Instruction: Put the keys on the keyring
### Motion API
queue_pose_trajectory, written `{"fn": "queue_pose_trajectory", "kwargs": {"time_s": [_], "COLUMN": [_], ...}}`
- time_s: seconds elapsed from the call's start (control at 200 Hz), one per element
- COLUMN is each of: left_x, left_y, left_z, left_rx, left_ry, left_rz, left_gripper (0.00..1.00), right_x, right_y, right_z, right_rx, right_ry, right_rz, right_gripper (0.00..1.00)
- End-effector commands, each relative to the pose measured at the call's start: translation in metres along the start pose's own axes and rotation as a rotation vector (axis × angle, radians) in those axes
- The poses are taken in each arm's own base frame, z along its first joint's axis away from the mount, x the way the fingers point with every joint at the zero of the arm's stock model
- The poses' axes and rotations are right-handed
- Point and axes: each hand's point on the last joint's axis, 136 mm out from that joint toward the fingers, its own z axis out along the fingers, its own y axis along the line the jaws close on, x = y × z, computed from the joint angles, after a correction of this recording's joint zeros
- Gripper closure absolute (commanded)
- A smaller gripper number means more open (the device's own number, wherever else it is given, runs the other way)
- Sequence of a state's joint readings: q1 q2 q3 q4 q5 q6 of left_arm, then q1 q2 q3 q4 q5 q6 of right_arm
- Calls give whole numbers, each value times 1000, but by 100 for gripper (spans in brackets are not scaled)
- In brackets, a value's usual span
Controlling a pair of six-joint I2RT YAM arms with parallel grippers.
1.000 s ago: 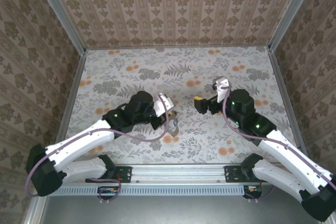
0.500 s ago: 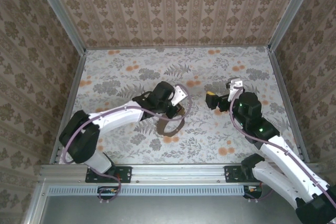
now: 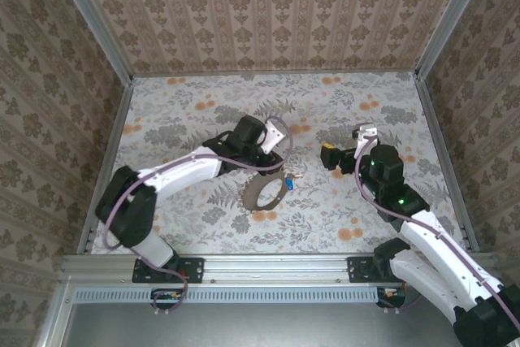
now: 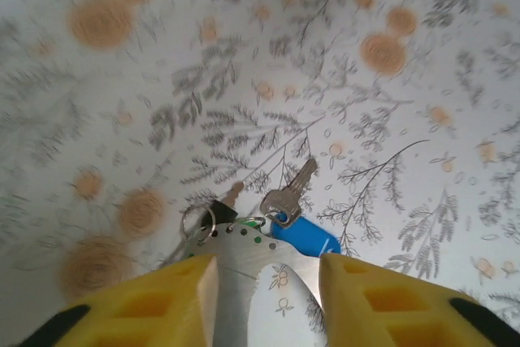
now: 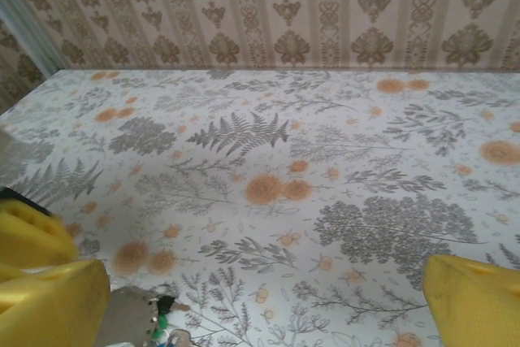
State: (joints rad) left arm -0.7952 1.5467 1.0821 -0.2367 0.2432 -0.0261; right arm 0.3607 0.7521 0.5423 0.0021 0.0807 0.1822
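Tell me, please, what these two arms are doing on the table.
The left gripper is well above the keyring, its jaws opening and empty. A silver key, a black-headed key and a blue tag lie at the ring's far edge on the table; whether they are threaded on it is hard to tell. The right gripper hangs wide open off to the side, holding nothing.
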Motion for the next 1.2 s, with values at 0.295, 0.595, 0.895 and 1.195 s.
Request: {"fn": "queue_pose_trajectory", "kwargs": {"time_s": [0.295, 0.595, 0.895, 1.195], "left_x": [10, 79, 108, 107], "left_y": [117, 212, 248, 268], "left_z": [-173, -218, -213, -191], "left_rx": [-667, -1036, -1239, -1183], "left_ry": [-381, -372, -339, -441], "left_rz": [-193, -440, -389, -337], "left_gripper": [0, 0, 0, 0], "right_x": [-18, 20, 21, 56], "right_y": [-100, -117, -127, -144], "right_z": [-14, 59, 78, 94], "right_rx": [528, 478, 482, 539], "right_ry": [-213, -84, -76, 62], "right_rz": [131, -31, -151, -127], "right_gripper": [0, 0, 0, 0]}}
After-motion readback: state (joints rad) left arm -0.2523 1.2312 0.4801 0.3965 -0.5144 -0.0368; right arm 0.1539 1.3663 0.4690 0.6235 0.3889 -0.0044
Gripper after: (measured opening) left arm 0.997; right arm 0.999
